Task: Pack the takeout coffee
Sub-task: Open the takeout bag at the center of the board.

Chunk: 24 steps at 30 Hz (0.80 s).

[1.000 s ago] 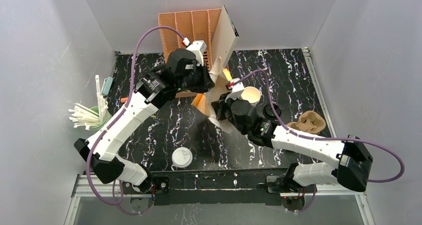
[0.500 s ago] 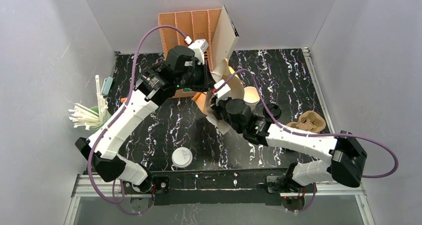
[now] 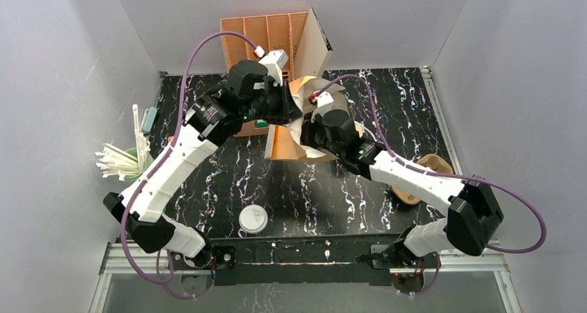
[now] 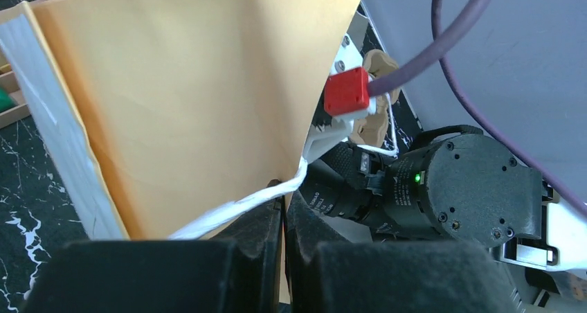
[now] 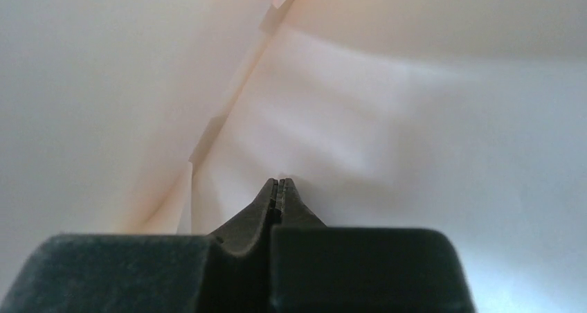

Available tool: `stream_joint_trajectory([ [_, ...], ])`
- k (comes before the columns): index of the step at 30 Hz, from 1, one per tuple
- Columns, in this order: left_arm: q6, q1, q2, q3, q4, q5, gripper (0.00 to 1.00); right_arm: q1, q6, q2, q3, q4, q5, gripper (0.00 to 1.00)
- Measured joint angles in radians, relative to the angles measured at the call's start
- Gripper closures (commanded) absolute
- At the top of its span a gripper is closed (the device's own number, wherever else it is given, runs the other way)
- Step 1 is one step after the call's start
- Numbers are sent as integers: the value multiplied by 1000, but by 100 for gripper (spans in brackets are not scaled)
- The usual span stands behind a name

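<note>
A brown paper bag [image 3: 285, 144] with a white inside lies open near the table's far middle. My left gripper [image 3: 285, 107] is shut on the bag's upper edge beside its white twisted handle [image 4: 228, 208]; the bag's brown wall [image 4: 187, 91] fills the left wrist view. My right gripper [image 3: 303, 127] is shut and reaches into the bag's mouth. In the right wrist view its tips [image 5: 279, 184] press against the white inner wall [image 5: 387, 119]. The white paper cup and its black lid are hidden under my right arm.
A wooden divider rack [image 3: 266, 39] stands at the back. A moulded cardboard cup carrier [image 3: 432, 165] lies at the right, partly under my right arm. A flat white lid [image 3: 253, 219] lies near the front. A green cup of white straws [image 3: 123, 162] stands at the left edge.
My right gripper has moved slightly towards the table's back and to the right at the bag's mouth, and its arm now covers the cup and black lid. The bag has spread open. My left gripper keeps its hold.
</note>
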Motion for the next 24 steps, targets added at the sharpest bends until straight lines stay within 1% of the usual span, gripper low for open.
stream_joint_trajectory([
  [7,-6,1,0,-4,16,31,100,-30,228,26,70,-24,-79,99],
  [13,-14,1,0,-16,40,56,100,-49,366,32,94,-16,-181,99],
  [16,-14,1,-8,-12,45,60,100,-49,401,50,113,-19,-216,99],
  [19,-11,1,-12,16,31,60,100,-49,411,68,124,-30,-220,99],
  [24,5,1,-12,82,-27,42,100,-24,381,79,146,-81,-135,99],
])
